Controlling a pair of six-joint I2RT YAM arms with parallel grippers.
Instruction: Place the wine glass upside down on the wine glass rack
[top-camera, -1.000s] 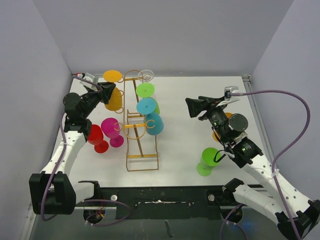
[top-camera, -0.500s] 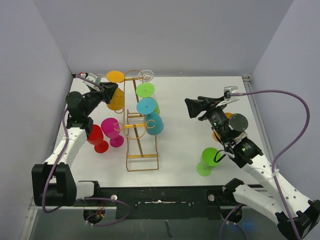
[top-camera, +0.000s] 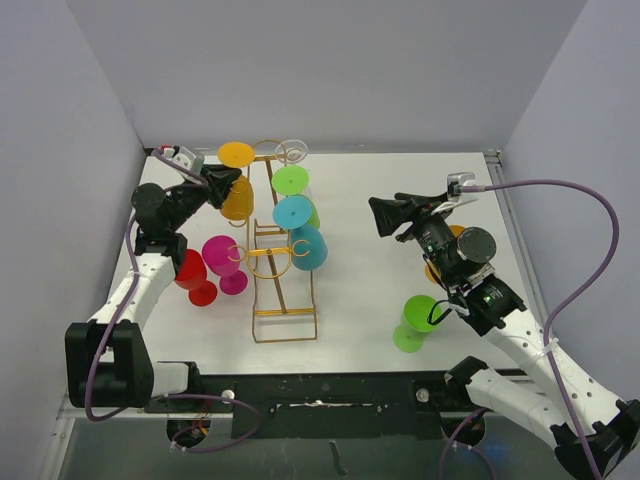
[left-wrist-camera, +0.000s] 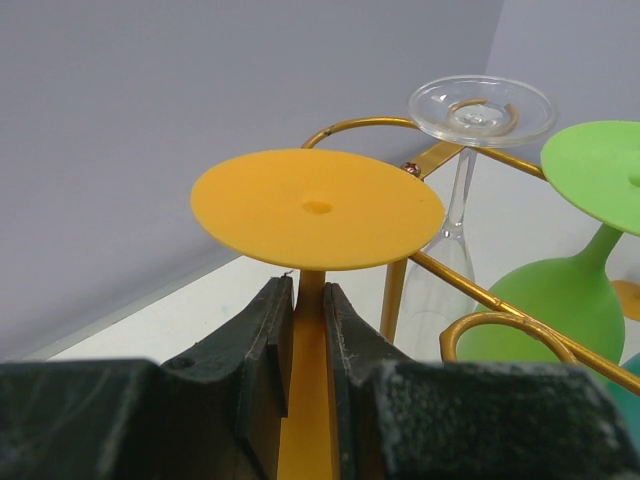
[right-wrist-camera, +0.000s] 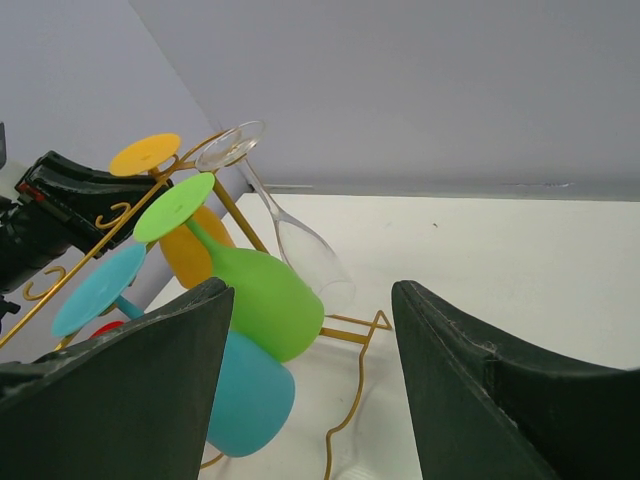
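Left gripper: your left gripper (top-camera: 230, 178) is in the upper left of the top view. The wrist cam shows both fingers (left-wrist-camera: 262, 345) pinched tight on the stem of the orange wine glass (left-wrist-camera: 317, 208), just under its foot

Orange wine glass: it's upside down, flat foot up and bowl hanging below. It sits right against the left side of the rack (top-camera: 284, 313) near the rounded top. Can't tell if it's actually hanging from the wire or just beside it

Rack: gold wire thing standing upright a bit left of centre in the top view, with its base on the white table (top-camera: 370, 290)

Already hanging, right side: a clear glass (top-camera: 292, 150) at the very top, a green glass (top-camera: 291, 180) under it, then a blue glass (top-camera: 294, 212) below that, all with feet up

Standing on the table, left of the rack: a pink glass (top-camera: 221, 250), foot down

Right gripper: your right gripper (top-camera: 380, 213) is centre right in the top view, off the table and well apart from the rack. Its wrist cam shows the jaws spread wide with nothing between them

Loose on the table: a red glass (top-camera: 190, 270) just left of the pink one, and a second green glass (top-camera: 420, 315) at the lower right, close to your right arm
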